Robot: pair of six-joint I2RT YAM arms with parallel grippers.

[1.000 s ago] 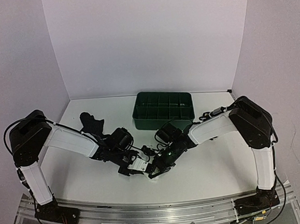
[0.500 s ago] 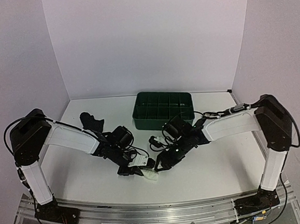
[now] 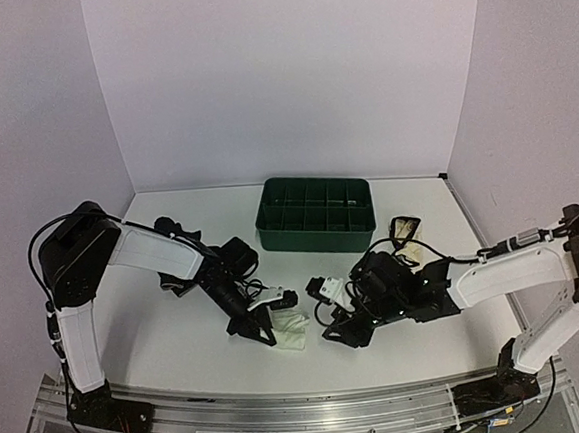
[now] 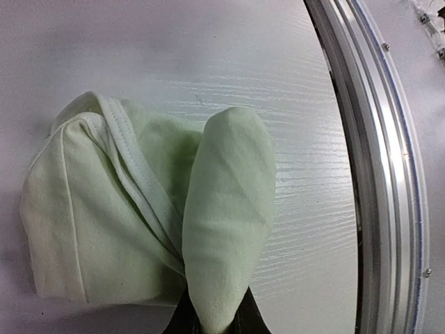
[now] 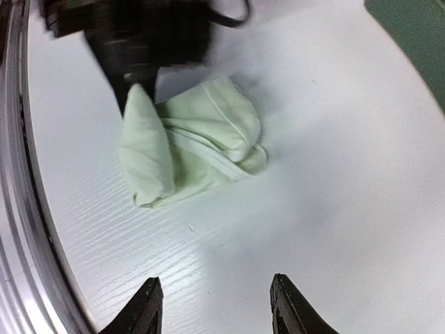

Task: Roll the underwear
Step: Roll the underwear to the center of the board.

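While pinched between the closed fingertips of the left gripper (image 4: pixel 212 325), rose as a rounded fold at lower centre of the left wrist view: plain cream-white cloth garment (image 4: pixel 104 209), otherwise bunched loosely on the white wood-grain table (image 4: pixel 299 104). Lay low at centre of the top view, near but apart from the right gripper (image 3: pixel 337 335). Showed right jaws spread wide, holding nothing. Elsewhere in the top view: crumpled black cloth garment (image 3: pixel 176 235) at middle left, cream garment with black edging (image 3: pixel 404 230) at middle right, dark green plastic compartment tray (image 3: pixel 314 214) at upper centre.
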